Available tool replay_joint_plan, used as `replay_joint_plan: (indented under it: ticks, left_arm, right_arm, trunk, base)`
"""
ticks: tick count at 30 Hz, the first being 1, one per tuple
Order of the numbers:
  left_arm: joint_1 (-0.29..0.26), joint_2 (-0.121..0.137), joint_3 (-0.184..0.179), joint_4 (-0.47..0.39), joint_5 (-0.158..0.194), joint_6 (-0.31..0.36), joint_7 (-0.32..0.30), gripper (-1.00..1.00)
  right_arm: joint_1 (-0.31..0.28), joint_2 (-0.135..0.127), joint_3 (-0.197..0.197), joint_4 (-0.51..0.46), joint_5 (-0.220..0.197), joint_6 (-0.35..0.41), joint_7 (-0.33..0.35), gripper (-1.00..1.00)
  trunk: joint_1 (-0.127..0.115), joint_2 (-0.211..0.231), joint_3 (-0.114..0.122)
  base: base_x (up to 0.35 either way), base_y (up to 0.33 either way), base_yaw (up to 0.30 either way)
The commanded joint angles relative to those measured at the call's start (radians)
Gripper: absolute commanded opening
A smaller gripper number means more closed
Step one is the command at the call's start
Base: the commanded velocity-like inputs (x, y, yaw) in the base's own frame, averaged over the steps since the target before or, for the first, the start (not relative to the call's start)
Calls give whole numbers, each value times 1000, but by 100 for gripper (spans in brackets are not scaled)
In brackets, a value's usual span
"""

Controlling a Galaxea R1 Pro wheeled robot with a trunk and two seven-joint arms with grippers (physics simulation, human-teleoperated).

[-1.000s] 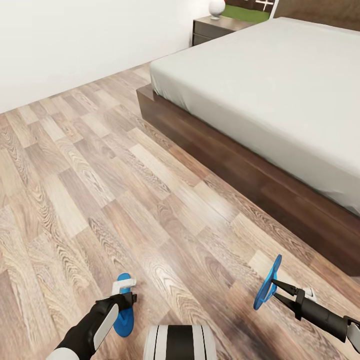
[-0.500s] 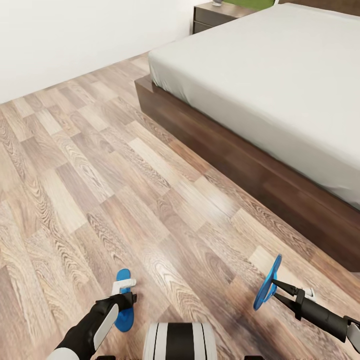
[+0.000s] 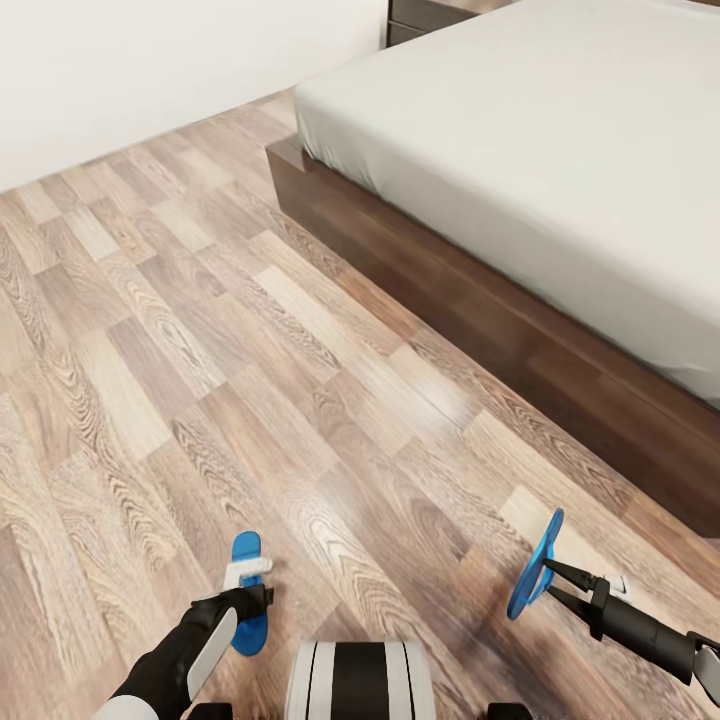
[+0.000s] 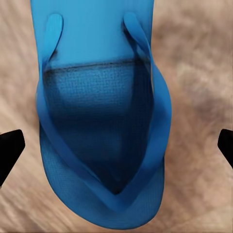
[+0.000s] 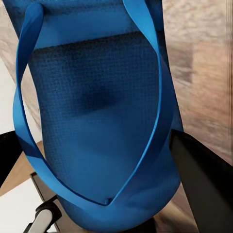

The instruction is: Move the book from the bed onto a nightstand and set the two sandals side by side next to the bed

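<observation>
**A:** How far along is this?

**B:** Midway on the sandals, I'd judge. The right gripper [image 3: 548,582] is pinching one blue sandal [image 3: 535,565] on edge, lifted off the wood-plank floor [image 3: 200,330], near the dark frame of the bed [image 3: 520,170]. In the right wrist view that sandal [image 5: 97,111] is sitting between the two black fingers [image 5: 204,179], its straps facing the camera.

**A:** And the other one?

**B:** The second sandal [image 3: 247,600] is at the tip of the left gripper [image 3: 250,597], well apart from the first. Whether it is lying on the floor or being held just above it, I cannot tell. In the left wrist view the sandal [image 4: 104,116] is centred, with dark fingertips [image 4: 9,148] showing at both edges, spread wide of the sole. So that gripper looks spread, though the head view is too small to confirm it.

**A:** So what is left?

**B:** Both sandals are waiting to be laid side by side beside the bed. The book is a separate job; I am seeing no book on the stretch of mattress in view. A sliver of the nightstand [image 3: 420,15] is peeking in past the bed's far corner.

**A:** Any containers holding anything?

**B:** None showing. The nightstand's drawers are appearing closed; what sits on top is cut off.
</observation>
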Motion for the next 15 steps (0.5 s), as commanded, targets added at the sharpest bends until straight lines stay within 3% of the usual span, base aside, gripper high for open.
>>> replay_joint_plan:
  ticks: [1, 10, 15]
  left_arm:
    - [0, 2, -7, -2, 11, 3, 10, 100]
    - [0, 2, -7, -2, 11, 3, 10, 100]
    - [0, 2, -7, -2, 11, 3, 10, 100]
  right_arm:
    - [0, 0, -1, 0, -5, 7, 1, -100]
    - [0, 0, -1, 0, -5, 7, 1, -100]
    - [0, 0, -1, 0, -5, 7, 1, -100]
  trunk:
    - [0, 0, -5]
    - [1, -1, -8]
    - [3, -2, -28]
  base:
    - [0, 0, 0]
    - [0, 0, 0]
    - [0, 0, 0]
